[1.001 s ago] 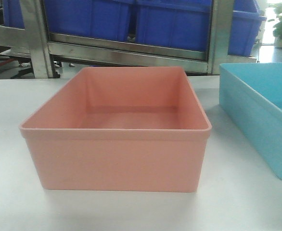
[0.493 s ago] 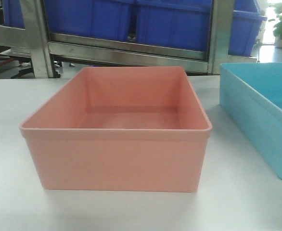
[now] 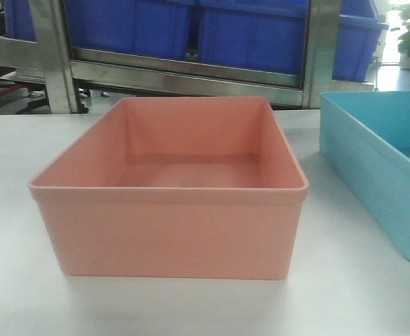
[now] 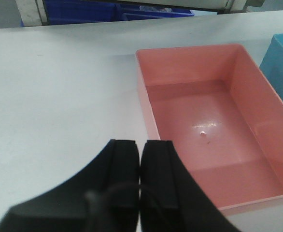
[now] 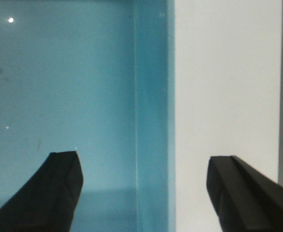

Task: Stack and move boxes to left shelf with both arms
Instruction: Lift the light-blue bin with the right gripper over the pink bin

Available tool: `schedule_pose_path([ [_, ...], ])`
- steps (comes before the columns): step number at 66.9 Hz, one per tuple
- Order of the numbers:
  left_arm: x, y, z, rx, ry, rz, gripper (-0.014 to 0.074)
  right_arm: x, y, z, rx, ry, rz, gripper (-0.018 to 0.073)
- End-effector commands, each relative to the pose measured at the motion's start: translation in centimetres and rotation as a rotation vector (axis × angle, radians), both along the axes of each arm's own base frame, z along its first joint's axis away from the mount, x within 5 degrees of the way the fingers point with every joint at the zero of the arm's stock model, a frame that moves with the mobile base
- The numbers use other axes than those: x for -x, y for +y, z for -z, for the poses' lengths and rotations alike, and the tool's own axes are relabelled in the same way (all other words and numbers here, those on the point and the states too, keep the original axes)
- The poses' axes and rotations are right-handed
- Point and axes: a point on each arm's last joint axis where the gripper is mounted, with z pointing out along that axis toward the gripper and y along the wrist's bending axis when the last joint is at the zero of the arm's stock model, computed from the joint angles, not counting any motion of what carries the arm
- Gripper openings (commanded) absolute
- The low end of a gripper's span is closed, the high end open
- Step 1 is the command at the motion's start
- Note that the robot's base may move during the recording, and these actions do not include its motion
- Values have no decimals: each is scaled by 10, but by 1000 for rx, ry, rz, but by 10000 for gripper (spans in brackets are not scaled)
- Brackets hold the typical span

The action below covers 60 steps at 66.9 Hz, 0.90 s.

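Observation:
The salmon-pink box (image 3: 170,231) stands empty in the middle of the white table; it also shows in the left wrist view (image 4: 209,130). The sky-blue box (image 3: 376,168) stands to its right, cut off by the frame edge. My left gripper (image 4: 140,145) is shut and empty, above the table just left of the pink box's near left rim. My right gripper (image 5: 144,164) is open above the blue box's right wall (image 5: 153,111), one finger over the inside, the other over the table. The steel shelf (image 3: 184,70) stands behind the table.
Dark blue ribbed crates (image 3: 247,35) sit on the steel rack behind the table. A potted plant (image 3: 408,31) stands at the far right. White tabletop (image 4: 59,96) lies left of the pink box.

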Motion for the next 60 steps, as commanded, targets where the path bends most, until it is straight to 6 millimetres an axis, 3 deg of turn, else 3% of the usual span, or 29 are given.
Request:
schedule_pose_path([
  [1,1,0,-19,44,-120,3,-1,-6,-4,-19,40,-98,-10,623],
  [8,1,0,-19,46,-120,4,-1,-10,-5,-8,37,-83,-11,549],
  [27,1,0,-18,46,-115,4,-1,-12,-8,-8,53,-97,-13,53],
  [44,1,-1,-18,62,-109,7,-1,-7,-7,-15,50,-91,1,59],
  [60,1,-1,-18,66,-108,7,-1,12,-1,-60,35,-183,63,59],
])
